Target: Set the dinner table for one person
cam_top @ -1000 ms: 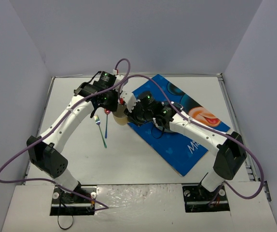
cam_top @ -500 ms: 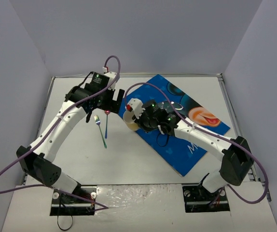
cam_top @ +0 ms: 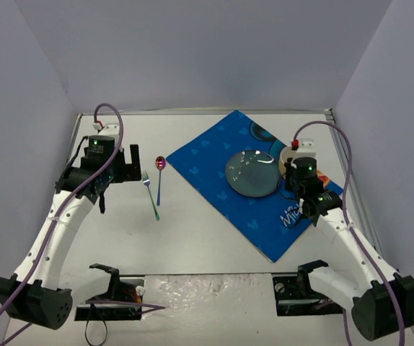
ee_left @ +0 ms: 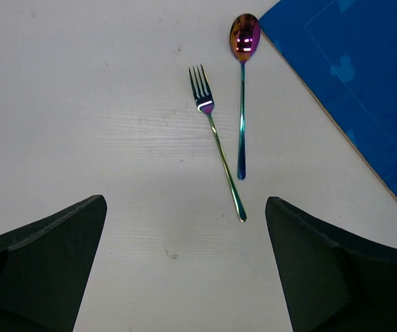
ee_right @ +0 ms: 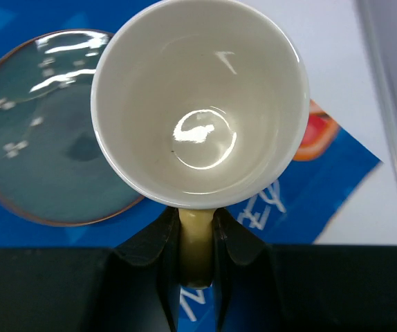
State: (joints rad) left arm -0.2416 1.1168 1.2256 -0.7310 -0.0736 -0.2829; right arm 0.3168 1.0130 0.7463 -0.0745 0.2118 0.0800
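Worktop (cam_top: 207, 238) spans the cell floor under both arms. One placemat (cam_top: 214, 155), skewed, sits on the right half and carries one plate (cam_top: 251, 173). One cup (ee_right: 198, 104) is over the mat just right of the plate, probably the drink spot, its handle clenched by the right claw (ee_right: 197, 221). One fork (ee_left: 216, 142) and one spoon (ee_left: 242, 104) lie left of the mat. Left claw (ee_left: 185, 200) gapes, empty.

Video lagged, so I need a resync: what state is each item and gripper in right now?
cup: upright, empty, gripped by its handle.
right gripper: shut on the cup.
left gripper: open, holding nothing.
plate: empty, flat on the placemat.
placemat: spread flat on the dinner table.
fork: lying on the dinner table, left of the placemat.
spoon: lying beside the fork.
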